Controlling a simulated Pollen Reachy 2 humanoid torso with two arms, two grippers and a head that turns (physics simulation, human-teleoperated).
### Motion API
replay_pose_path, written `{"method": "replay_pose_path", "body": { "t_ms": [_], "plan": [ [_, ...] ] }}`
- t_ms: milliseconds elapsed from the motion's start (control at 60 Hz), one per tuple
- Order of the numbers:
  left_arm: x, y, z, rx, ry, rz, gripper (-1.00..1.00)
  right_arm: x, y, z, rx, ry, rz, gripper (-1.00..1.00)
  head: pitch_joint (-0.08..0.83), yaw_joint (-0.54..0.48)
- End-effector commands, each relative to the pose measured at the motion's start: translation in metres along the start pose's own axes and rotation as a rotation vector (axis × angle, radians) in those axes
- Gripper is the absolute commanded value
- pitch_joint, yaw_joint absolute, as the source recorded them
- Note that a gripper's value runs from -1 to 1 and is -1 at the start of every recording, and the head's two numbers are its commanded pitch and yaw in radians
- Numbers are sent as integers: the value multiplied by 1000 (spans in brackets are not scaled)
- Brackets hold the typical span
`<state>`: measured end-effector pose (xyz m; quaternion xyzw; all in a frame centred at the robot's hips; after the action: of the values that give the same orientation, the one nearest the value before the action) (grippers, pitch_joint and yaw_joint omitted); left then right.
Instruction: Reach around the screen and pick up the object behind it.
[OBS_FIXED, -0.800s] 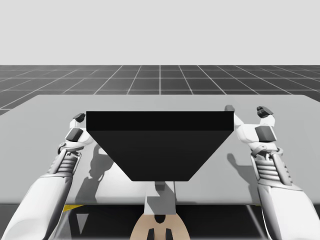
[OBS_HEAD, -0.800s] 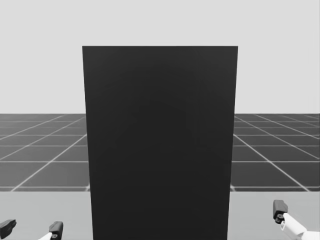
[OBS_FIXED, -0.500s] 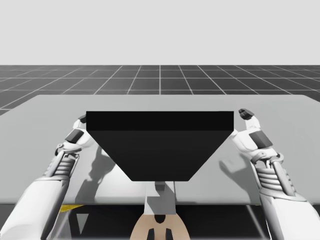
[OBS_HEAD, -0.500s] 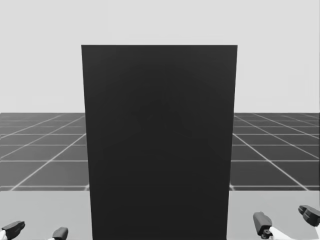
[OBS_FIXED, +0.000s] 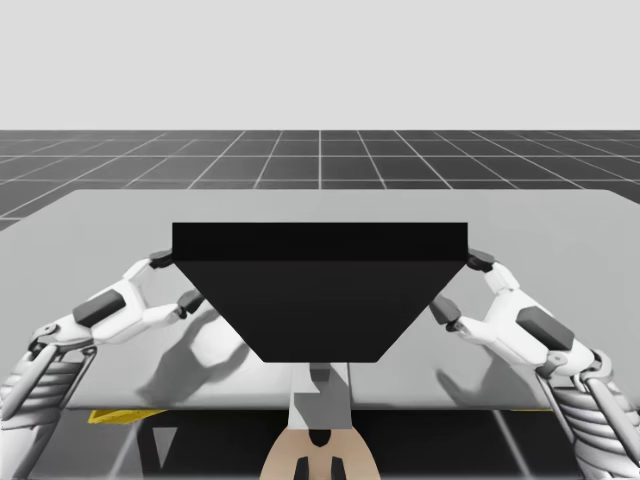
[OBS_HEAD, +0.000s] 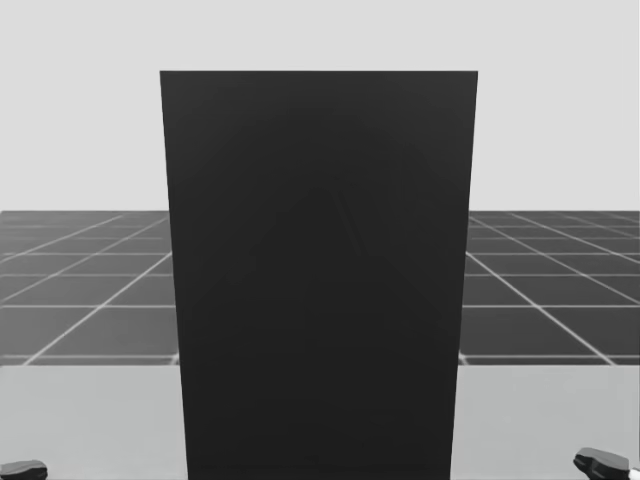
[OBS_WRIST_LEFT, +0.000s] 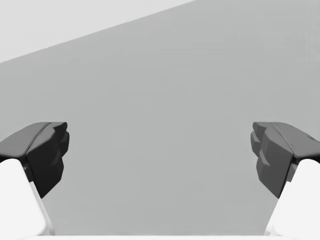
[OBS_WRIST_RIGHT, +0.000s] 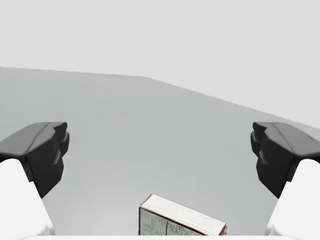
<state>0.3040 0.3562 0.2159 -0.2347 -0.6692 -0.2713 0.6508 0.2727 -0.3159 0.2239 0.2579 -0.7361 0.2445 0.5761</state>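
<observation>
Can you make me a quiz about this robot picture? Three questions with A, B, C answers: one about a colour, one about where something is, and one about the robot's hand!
1. What colour is the screen?
A. Red. B. Black. C. Yellow.

2. Where is the box?
A. On top of the screen. B. Held up in the air. C. On the table, just ahead of the right gripper.

3. The right gripper's fingers are:
A. Open, touching nothing. B. Shut on the box. C. Shut on the screen.

Answers: B, it is dark all over in the high and head views. C, the right wrist view shows it lying there. A, the fingers stand wide apart, clear of the box.
</observation>
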Motion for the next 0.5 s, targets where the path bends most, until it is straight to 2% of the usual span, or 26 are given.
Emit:
{"method": "replay_pose_path", "body": {
  "t_ms": [17, 233, 400, 450, 500],
  "plan": [
    [4, 1, 25, -113, 38, -58, -1000, -5, 6, 23, 87, 20, 9, -1000, 43, -3],
    [-1, 0, 36, -192, 82, -91, -1000, -8, 6, 42, 136, 35, 28, -1000, 64, -16],
    [-5, 0, 36, -185, 93, -87, -1000, -22, -5, 54, 137, 60, 34, -1000, 94, -40],
    [-6, 0, 36, -185, 92, -86, -1000, -28, -9, 56, 120, 60, 65, -1000, 101, -48],
    [-6, 0, 36, -187, 93, -84, -1000, -34, -15, 58, 109, 65, 44, -1000, 106, -56]
  ]
}}
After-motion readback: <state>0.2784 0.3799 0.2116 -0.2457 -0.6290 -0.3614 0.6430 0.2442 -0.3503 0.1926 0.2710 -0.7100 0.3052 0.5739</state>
